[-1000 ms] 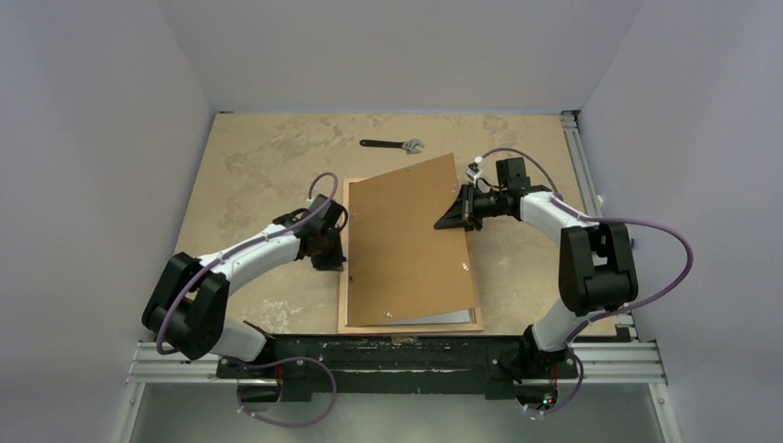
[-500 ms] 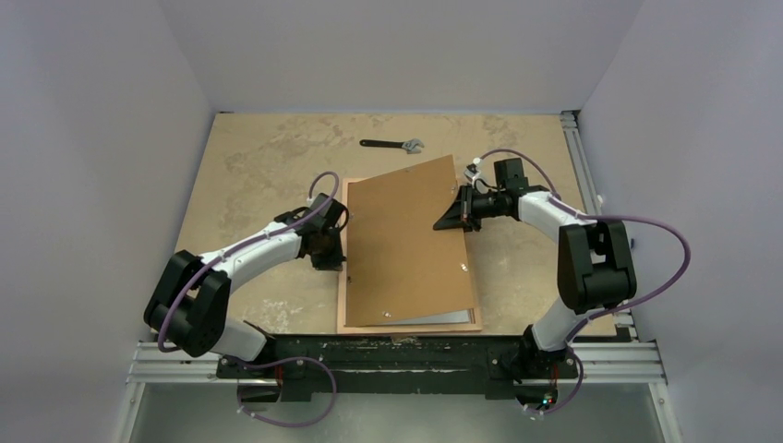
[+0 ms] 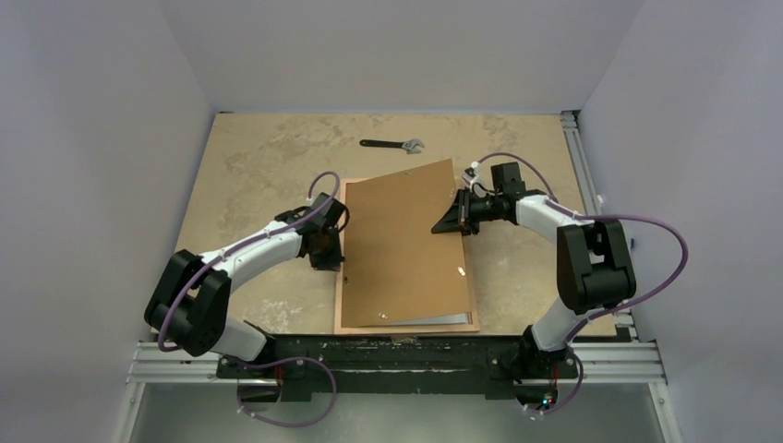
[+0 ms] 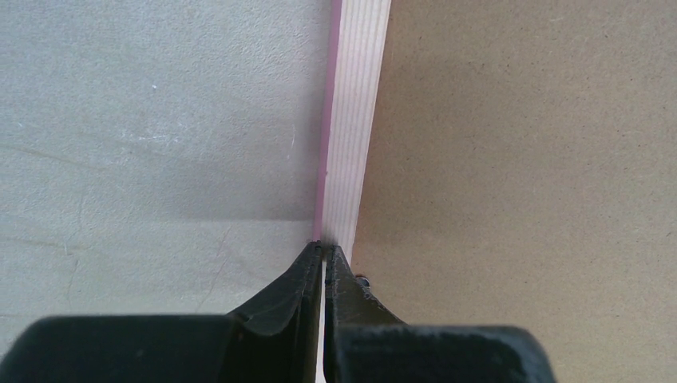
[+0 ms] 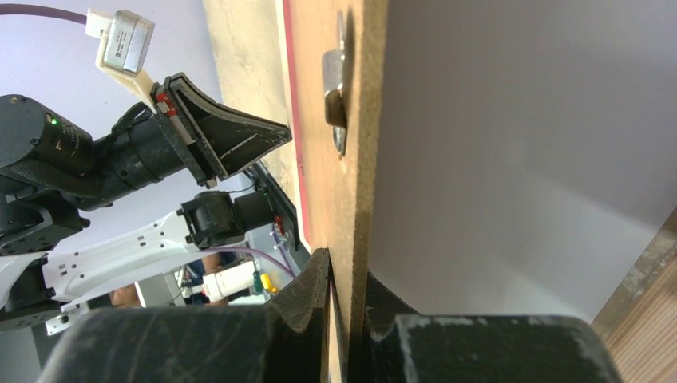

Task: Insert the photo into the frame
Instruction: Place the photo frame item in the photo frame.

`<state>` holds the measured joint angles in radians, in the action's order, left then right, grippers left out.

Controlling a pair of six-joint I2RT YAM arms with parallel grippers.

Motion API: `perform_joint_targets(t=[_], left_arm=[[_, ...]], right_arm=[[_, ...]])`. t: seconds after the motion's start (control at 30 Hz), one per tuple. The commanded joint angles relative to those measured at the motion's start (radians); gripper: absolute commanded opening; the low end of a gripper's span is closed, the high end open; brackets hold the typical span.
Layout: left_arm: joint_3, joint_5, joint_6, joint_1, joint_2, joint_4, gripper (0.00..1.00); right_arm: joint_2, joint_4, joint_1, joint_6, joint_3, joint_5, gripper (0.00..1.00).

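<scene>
Top external view, near to far: the frame (image 3: 406, 327) lies back-up on the table (image 3: 258, 166), just beyond the arm bases. A pale strip at its near end, peeking from under the brown backing board (image 3: 406, 240), is prob. the photo (image 3: 432, 318), white back up and already inside the frame. Most of it is hidden, so fit can't be confirmed. The board sits on top but skewed, its far-right corner poking past the frame's far rail, so it isn't seated yet.

Left end effector (image 3: 327, 258) has its jaws closed on nothing, tips resting on the frame's left rail, seemingly pinning it. Right end effector (image 3: 454, 218) is pinched narrow on the board's right edge. Fingers sit above and below that edge in the right wrist view, so it's prob. lifted a little. A wrench (image 3: 392, 144) lies at the far side, well apart.

Judgement: photo step looks done. Left to do: square the board, drop it in, turn the tabs.

Vs. a second ago: the board has swung slightly toward square and its near end has shifted left. The frame is nudged a bit left too. The right end effector has moved w/ the board, and the left one is about where it was.
</scene>
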<state>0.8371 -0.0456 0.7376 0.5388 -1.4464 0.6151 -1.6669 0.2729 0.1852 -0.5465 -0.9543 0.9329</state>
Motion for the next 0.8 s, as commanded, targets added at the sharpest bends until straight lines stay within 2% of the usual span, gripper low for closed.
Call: perform_joint_targets(t=[0.0, 0.27, 0.43, 0.6, 0.77], left_arm=[[0.003, -0.048, -0.018, 0.008, -0.029, 0.002, 0.02], [0.012, -0.061, -0.020, 0.009, -0.015, 0.020, 0.04], [0.015, -0.068, -0.020, 0.010, 0.002, 0.035, 0.20], [0.022, -0.070, -0.019, 0.009, 0.030, 0.050, 0.33], [0.030, -0.071, -0.023, 0.010, 0.092, 0.072, 0.45]], right_arm=[[-0.020, 0.058, 0.073, 0.043, 0.038, -0.104, 0.05], [-0.034, 0.055, 0.091, 0.047, 0.054, -0.130, 0.08], [-0.029, 0.080, 0.093, 0.076, 0.054, -0.178, 0.13], [-0.033, 0.097, 0.109, 0.091, 0.043, -0.226, 0.33], [-0.030, 0.121, 0.126, 0.109, 0.032, -0.281, 0.47]])
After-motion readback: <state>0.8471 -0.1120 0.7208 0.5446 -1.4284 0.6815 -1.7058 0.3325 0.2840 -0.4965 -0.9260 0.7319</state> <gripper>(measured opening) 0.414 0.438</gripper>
